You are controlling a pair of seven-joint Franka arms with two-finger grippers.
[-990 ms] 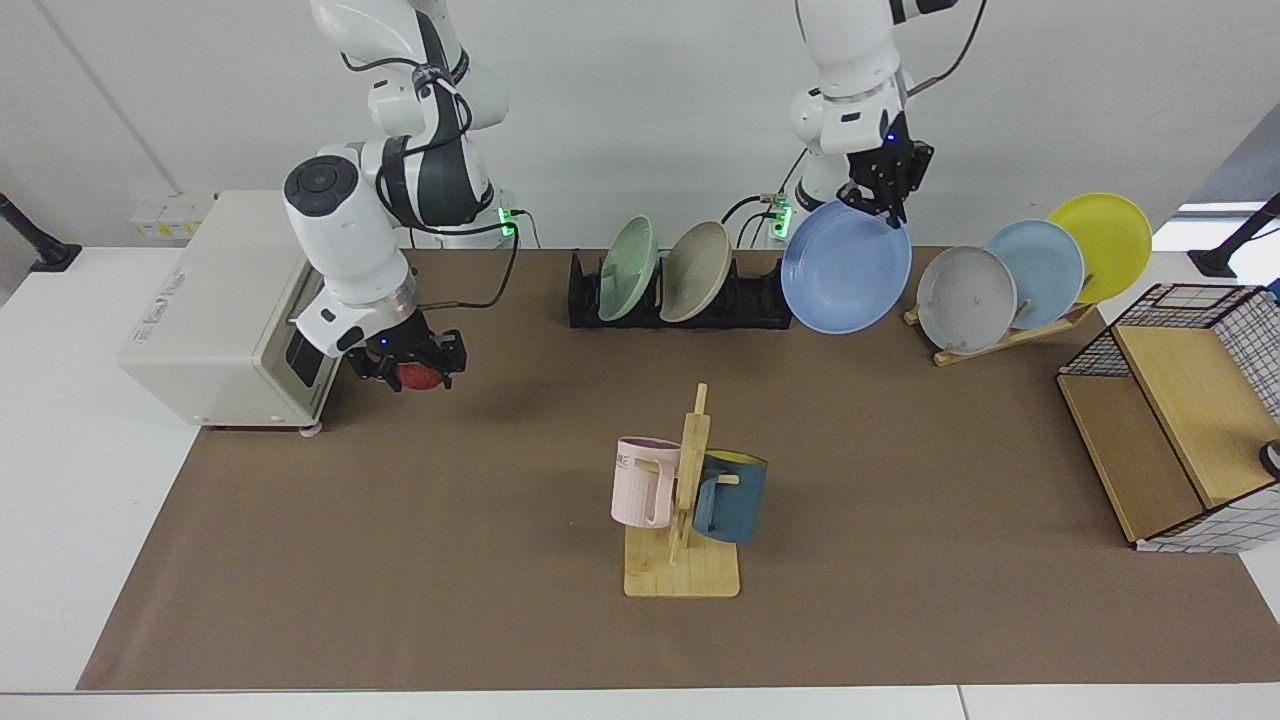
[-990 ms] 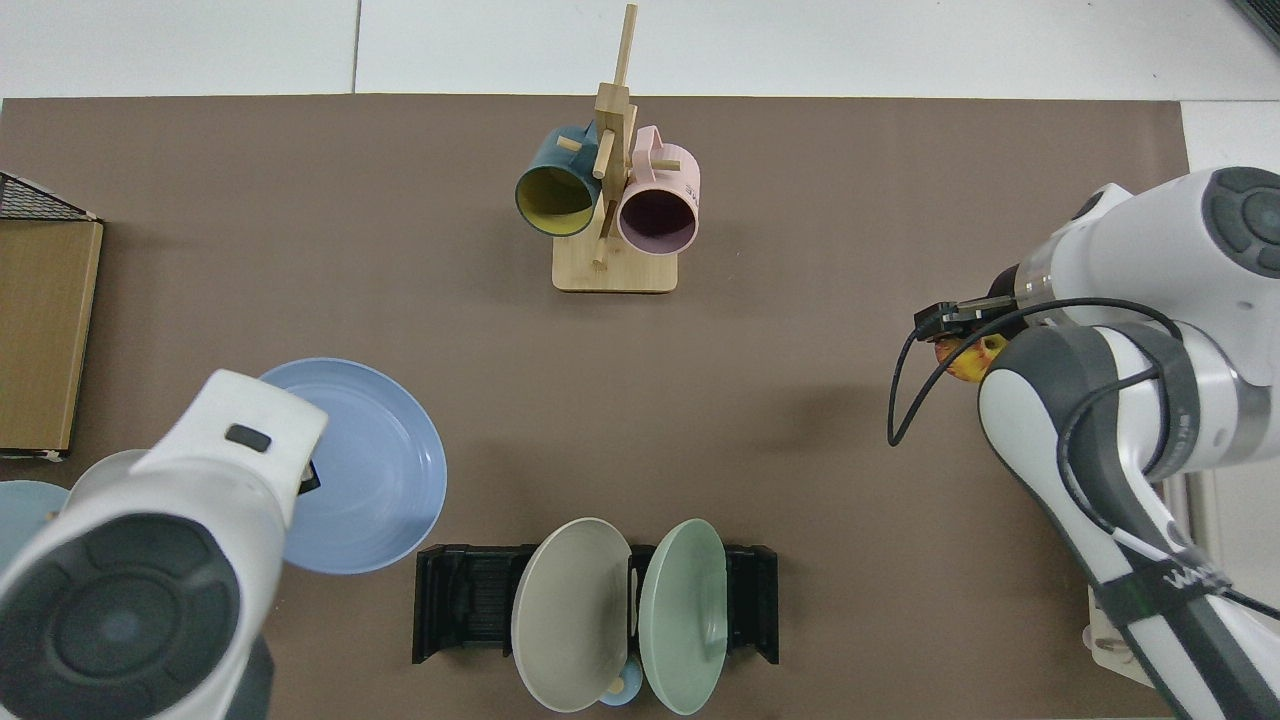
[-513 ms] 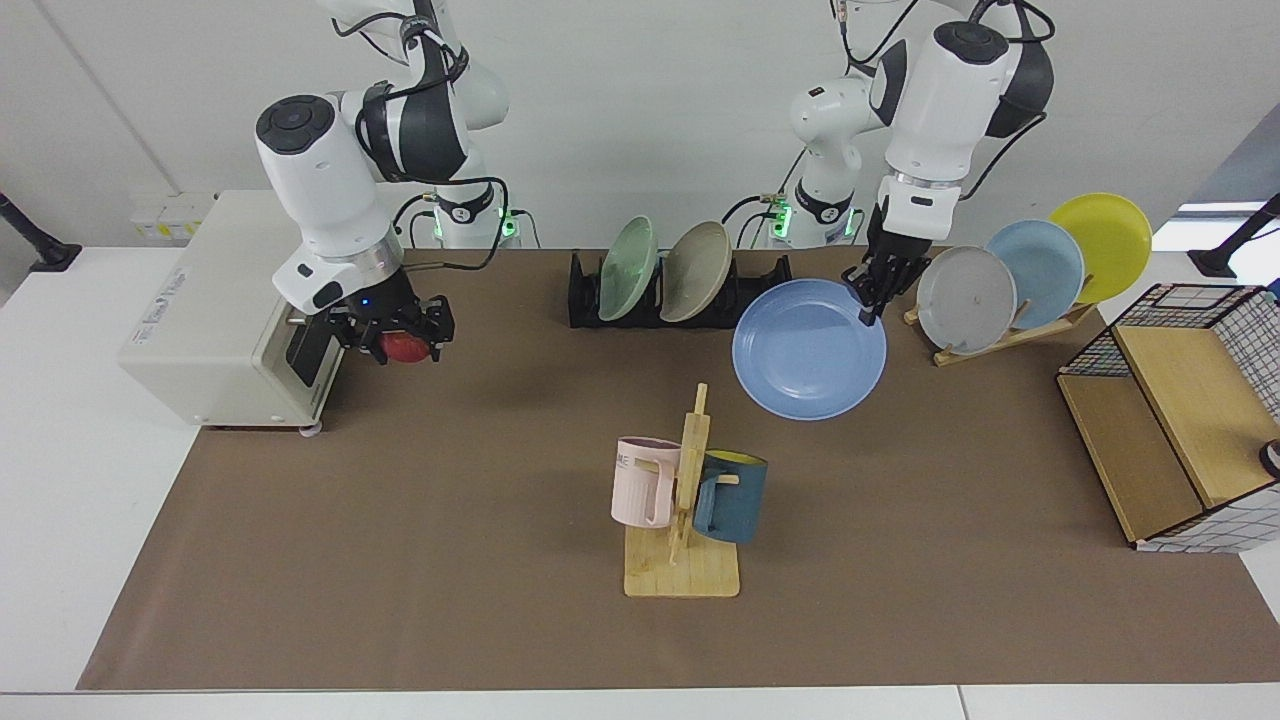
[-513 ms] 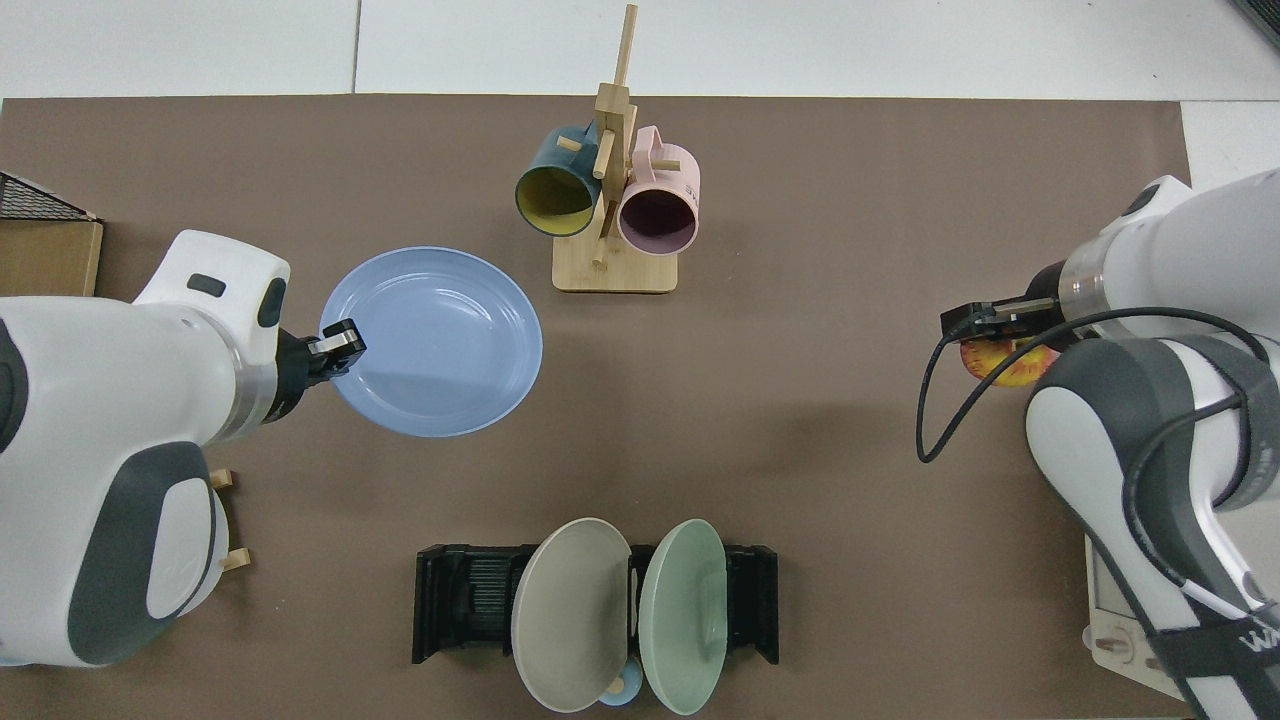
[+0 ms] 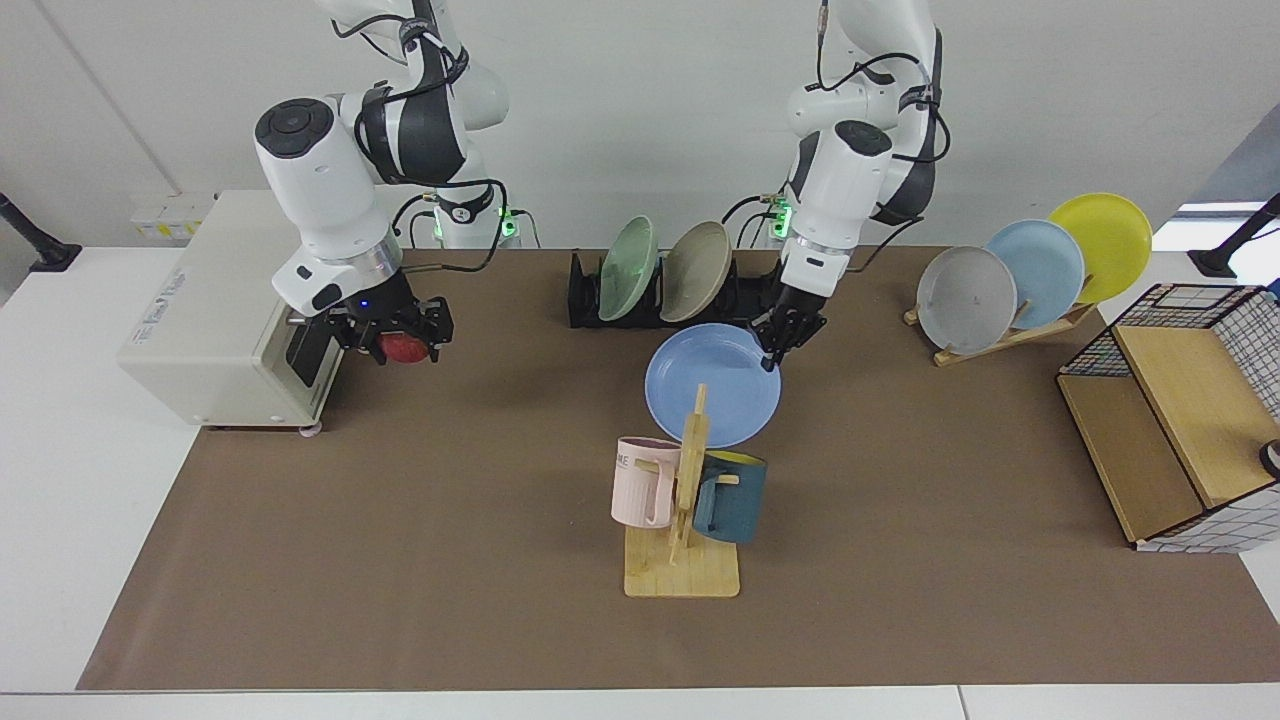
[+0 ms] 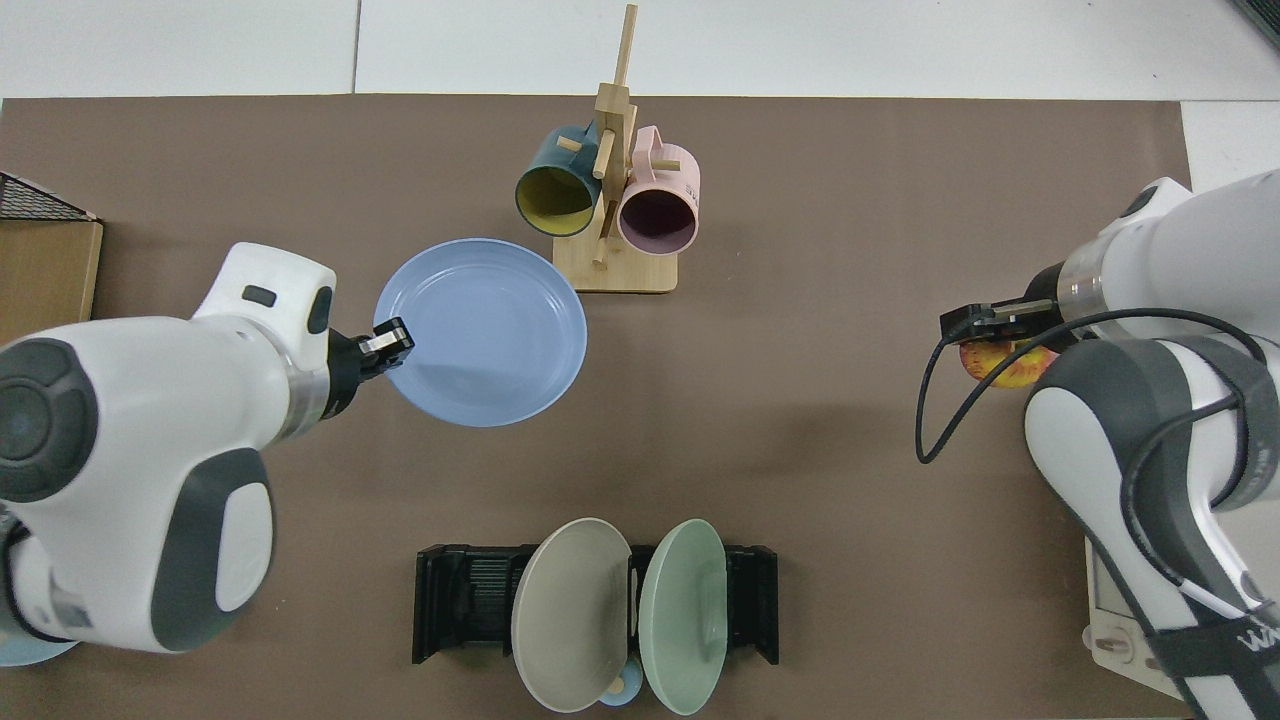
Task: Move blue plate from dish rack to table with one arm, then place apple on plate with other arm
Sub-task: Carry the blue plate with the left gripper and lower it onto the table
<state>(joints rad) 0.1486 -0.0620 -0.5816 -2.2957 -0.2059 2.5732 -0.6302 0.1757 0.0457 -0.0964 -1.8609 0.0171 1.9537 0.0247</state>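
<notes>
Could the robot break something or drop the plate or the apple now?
Maybe. The left gripper pinches the blue plate only at its rim, so the plate could tip or slip out. The plate also sits close to the wooden mug tree, so it might bump it as it goes down. The right gripper holds the apple above the table; a loose grip would let it fall and roll.
</notes>
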